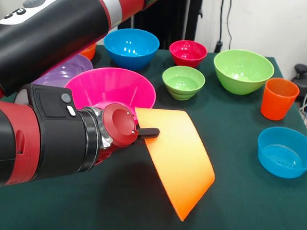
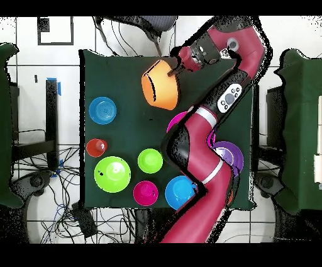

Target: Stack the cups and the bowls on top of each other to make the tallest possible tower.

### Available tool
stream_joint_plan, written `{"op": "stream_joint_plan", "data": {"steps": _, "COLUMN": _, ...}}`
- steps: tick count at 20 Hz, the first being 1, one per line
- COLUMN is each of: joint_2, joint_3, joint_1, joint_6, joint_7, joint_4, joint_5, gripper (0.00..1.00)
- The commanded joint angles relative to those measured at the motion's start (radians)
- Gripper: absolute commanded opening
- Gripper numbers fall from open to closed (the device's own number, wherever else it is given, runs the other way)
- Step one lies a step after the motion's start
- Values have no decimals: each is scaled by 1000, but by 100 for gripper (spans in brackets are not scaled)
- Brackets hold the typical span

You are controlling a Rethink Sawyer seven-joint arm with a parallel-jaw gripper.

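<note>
Above the cloth near the table's front edge, the gripper [image 1: 148,131] pinches the rim of the big orange bowl [image 1: 179,161], holding it tipped on its side clear of the table [image 1: 231,203]. Just behind it sits the pink bowl [image 1: 111,89], with a purple bowl [image 1: 67,70] beside that. Farther back stand blue [image 1: 131,47], red [image 1: 188,52] and two green bowls [image 1: 183,81] [image 1: 243,71]. The orange cup [image 1: 278,98] stands upright on the right, near a small blue bowl [image 1: 287,152].

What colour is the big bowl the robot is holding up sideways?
Orange. The large glossy orange plastic bowl, tipped on its side in the gripper, shows best in the front view.
</note>
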Motion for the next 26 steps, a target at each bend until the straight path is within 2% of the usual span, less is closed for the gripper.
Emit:
{"op": "stream_joint_plan", "data": {"steps": 1, "joint_2": 44, "joint_3": -107, "joint_1": -2, "joint_6": -62, "joint_7": -433, "joint_4": -179, "joint_5": -137, "gripper": 100}}
{"op": "stream_joint_plan", "data": {"steps": 3, "joint_2": 38, "joint_3": -122, "joint_1": 1, "joint_6": -85, "joint_7": -542, "joint_4": -172, "joint_5": -139, "gripper": 100}}
{"op": "stream_joint_plan", "data": {"steps": 26, "joint_2": 50, "joint_3": -95, "joint_1": -5, "joint_6": -79, "joint_7": -549, "joint_4": -179, "joint_5": -148, "gripper": 100}}
